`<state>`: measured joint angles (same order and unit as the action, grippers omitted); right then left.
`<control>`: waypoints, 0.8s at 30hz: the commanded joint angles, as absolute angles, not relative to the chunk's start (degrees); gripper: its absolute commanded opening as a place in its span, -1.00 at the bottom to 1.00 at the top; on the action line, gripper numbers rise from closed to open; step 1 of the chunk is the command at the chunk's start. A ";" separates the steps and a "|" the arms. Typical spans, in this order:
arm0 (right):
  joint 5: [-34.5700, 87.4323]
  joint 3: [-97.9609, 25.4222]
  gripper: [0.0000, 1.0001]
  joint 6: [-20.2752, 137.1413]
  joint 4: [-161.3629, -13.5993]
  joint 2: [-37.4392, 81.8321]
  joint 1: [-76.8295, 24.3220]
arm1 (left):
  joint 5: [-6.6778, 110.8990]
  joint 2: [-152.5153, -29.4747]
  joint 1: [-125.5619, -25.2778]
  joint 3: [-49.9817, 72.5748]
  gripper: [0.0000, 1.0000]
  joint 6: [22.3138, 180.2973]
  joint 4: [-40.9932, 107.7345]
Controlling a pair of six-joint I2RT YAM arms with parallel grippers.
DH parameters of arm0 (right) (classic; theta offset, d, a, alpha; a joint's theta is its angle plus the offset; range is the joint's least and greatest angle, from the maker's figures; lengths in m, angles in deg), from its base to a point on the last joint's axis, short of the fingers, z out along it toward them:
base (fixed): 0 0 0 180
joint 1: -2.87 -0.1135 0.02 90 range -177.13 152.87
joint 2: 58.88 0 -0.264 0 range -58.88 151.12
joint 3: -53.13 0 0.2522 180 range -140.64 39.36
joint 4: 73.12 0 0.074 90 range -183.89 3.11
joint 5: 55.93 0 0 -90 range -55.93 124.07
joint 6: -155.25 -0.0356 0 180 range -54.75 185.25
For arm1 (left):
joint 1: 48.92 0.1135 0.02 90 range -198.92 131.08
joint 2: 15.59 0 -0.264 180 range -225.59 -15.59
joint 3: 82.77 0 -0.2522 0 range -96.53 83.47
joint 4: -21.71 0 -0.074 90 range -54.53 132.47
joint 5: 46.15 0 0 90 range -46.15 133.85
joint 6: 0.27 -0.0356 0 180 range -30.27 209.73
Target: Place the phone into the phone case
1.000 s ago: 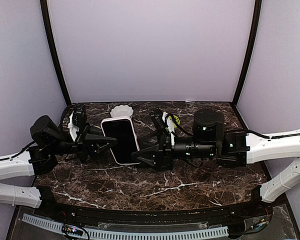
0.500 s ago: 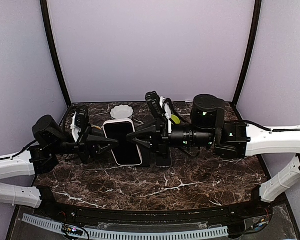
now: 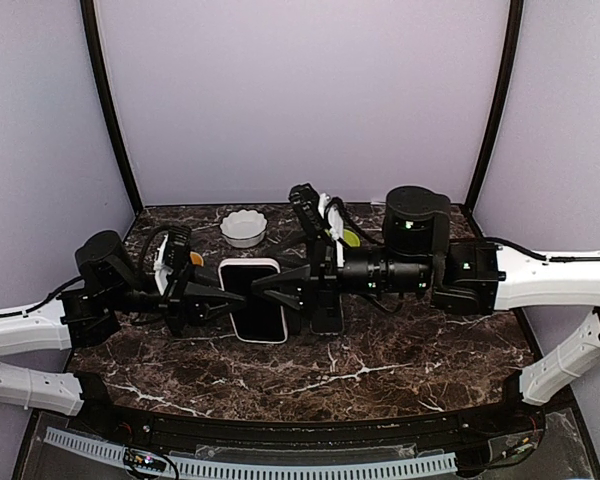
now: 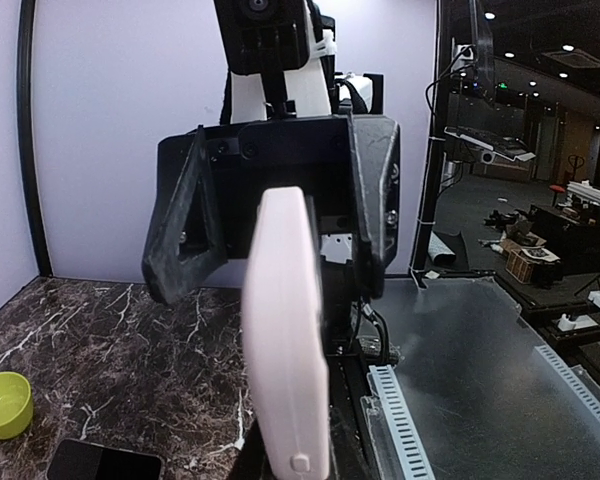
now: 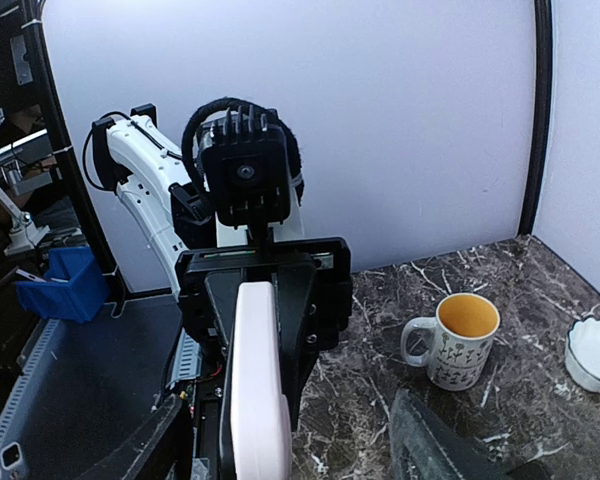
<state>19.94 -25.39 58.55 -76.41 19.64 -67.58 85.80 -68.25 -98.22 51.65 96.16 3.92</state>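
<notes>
Left gripper [image 3: 218,297] is clamped on the white case [image 3: 255,300], whose long side runs up and down. Right gripper [image 3: 280,295] gapes wide facing it, empty. The phone [image 3: 327,320] lies flat just under the right one, so that arm's nearer.

Phone case [image 4: 285,340]: pale shell, smooth and matt. We read it as plastic or rubbery and cannot tell which.
Phone [image 4: 105,462], lying near the case: glossy black face.
Surface [image 3: 380,370]: dark marble-look slab with white veins and a polished sheen.
Jaws either side of the case: black matt plastic.
Arm shells [image 3: 565,283]: white smooth plastic, which we note has a slight gloss.
Bowl [image 3: 244,227] beyond the case: white, glazed look, fluted rim.
Mug [image 5: 452,343]: glazed, with a printed pattern.
Walls [image 3: 300,100]: pale, matt.
</notes>
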 commanded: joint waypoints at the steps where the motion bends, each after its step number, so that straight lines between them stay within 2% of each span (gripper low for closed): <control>1: 19.47 -27.61 0.20 59.15 -76.87 20.14 -67.37 | 86.07 -67.67 -98.38 49.14 -1.00 94.60 1.84; 5: 17.69 -27.26 -0.03 58.36 -74.87 20.29 -67.35 | 87.24 -69.16 -98.70 49.04 -1.00 95.79 1.30; 6: 17.51 -27.14 -0.18 58.20 -74.19 20.38 -67.32 | 87.15 -69.31 -98.92 49.07 -1.00 95.88 1.00; 10: 17.34 -26.70 -1.00 58.14 -73.22 20.66 -67.35 | 87.13 -69.92 -99.02 49.14 -1.00 96.43 0.57; 16: 17.32 -26.05 -1.00 57.70 -73.79 19.89 -67.16 | 86.54 -70.07 -99.14 49.27 -1.00 96.54 0.55; 17: 17.97 -25.94 -0.91 57.42 -74.01 19.78 -67.11 | 86.51 -70.03 -99.17 49.34 -1.00 96.69 0.39; 19: 18.20 -25.20 -0.14 56.60 -74.05 19.69 -67.12 | 86.27 -69.61 -99.11 49.59 -1.00 97.61 -0.50; 20: 17.76 -24.58 0.15 56.14 -73.94 19.69 -67.16 | 85.55 -69.32 -99.13 49.83 -1.00 98.75 -1.80; 22: 17.08 -23.17 0.40 54.72 -73.54 19.92 -67.15 | 83.36 -67.95 -99.05 50.73 -1.00 100.24 -3.71; 24: 17.29 -21.45 0.42 52.91 -73.15 20.17 -67.11 | 81.45 -65.70 -99.06 51.91 -1.00 100.59 -4.95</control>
<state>17.45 -24.29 56.45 -75.55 20.29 -67.47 84.97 -70.07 -98.74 51.61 98.24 3.38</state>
